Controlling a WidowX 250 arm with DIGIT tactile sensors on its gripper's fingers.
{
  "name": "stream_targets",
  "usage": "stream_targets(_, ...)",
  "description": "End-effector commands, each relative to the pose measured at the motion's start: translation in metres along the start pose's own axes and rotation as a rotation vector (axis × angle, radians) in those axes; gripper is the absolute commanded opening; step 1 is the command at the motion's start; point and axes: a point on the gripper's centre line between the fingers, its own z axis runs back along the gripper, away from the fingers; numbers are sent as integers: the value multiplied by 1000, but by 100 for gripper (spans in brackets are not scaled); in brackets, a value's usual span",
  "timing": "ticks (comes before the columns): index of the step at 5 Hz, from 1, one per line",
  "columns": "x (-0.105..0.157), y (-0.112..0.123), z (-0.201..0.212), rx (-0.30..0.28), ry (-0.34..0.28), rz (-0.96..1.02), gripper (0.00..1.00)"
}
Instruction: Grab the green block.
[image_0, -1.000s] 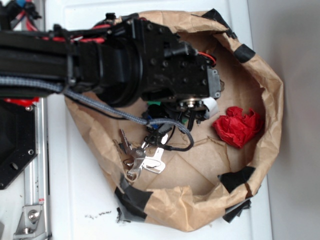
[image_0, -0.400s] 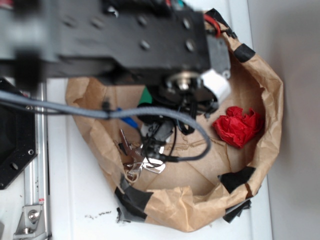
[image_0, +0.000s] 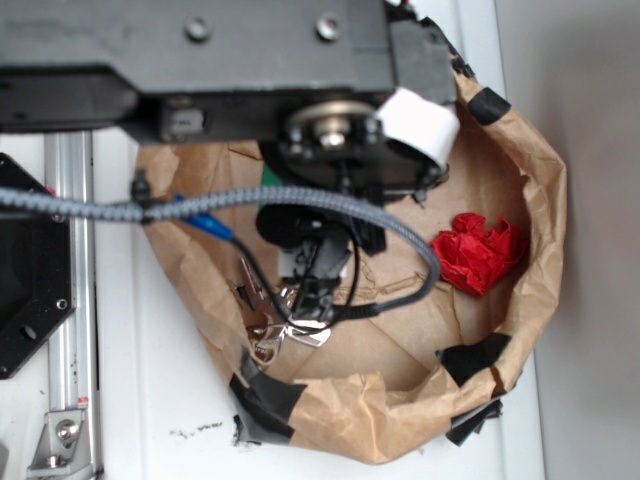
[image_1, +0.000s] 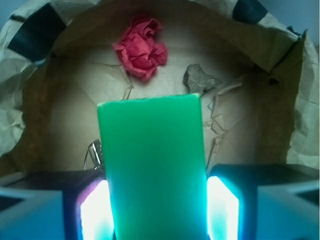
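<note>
The green block (image_1: 152, 165), a flat bright green slab, fills the middle of the wrist view and stands between the two lit pads (image_1: 95, 212). My gripper (image_1: 156, 205) is shut on it, one pad pressed to each long side. The block hangs above the floor of the brown paper bag (image_1: 65, 115). In the exterior view the black arm (image_0: 200, 60) sits close to the camera and hides the gripper's fingers. Only a thin green sliver of the block (image_0: 268, 177) shows under the arm.
Crumpled red paper (image_0: 478, 252) lies at the bag's right side; it also shows in the wrist view (image_1: 141, 46). A brown rock (image_1: 200, 80) rests beside it. Keys (image_0: 285, 330) lie at the bag's lower left. The bag's taped wall (image_0: 530, 200) rings everything. A grey cable (image_0: 330, 200) loops below the arm.
The arm has risen toward the exterior camera and now looks much larger. The green sliver has moved up and left with it. The keys and red paper stayed put.
</note>
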Motion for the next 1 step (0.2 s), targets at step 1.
stream_targets(1,1,1,12,4,-85,75,0)
